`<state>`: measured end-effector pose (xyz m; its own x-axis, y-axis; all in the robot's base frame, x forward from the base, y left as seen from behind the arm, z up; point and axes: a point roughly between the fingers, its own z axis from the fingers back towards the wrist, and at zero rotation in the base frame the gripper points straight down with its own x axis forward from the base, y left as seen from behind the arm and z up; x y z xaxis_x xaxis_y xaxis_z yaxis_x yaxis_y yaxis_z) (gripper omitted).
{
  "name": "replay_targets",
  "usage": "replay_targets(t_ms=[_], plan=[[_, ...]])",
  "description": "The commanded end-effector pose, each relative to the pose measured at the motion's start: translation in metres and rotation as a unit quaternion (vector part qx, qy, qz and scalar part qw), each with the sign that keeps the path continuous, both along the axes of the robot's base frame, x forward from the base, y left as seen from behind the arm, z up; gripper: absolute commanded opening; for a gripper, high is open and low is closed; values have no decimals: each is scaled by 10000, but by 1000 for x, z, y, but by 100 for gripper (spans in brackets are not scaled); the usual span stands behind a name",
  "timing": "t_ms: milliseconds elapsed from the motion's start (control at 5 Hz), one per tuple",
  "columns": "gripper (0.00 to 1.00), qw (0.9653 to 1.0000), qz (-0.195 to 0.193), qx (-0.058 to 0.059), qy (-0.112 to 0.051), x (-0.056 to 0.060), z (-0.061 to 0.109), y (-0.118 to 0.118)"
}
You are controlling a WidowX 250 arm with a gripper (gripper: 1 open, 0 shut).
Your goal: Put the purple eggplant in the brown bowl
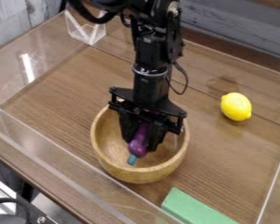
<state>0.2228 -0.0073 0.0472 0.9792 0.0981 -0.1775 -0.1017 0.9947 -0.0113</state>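
The brown bowl (108, 156) sits on the wooden table near the front middle. My gripper (143, 140) points straight down into it, shut on the purple eggplant (140, 138). The eggplant hangs upright between the black fingers, its blue-teal stem cap (133, 158) pointing down, close to the bowl's inner floor. Whether the cap touches the floor I cannot tell. The black arm rises from the bowl toward the top of the view.
A round yellow lemon (234, 107) lies to the right of the bowl. A flat green block (201, 210) rests at the front edge. Clear plastic walls (38, 66) fence the table on the left and front. A clear stand (87, 30) sits at the back left.
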Motion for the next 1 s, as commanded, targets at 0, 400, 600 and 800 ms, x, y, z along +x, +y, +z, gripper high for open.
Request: replay_targets(t_ms=[0,400,600,800], plan=[[0,9995,-23,-10,-303,6,13,-3],[0,9995,7,-30,-304,5,14,-5],[0,9995,23,-40,-307,5,14,-6],[0,9995,37,-50,-310,5,14,-7]])
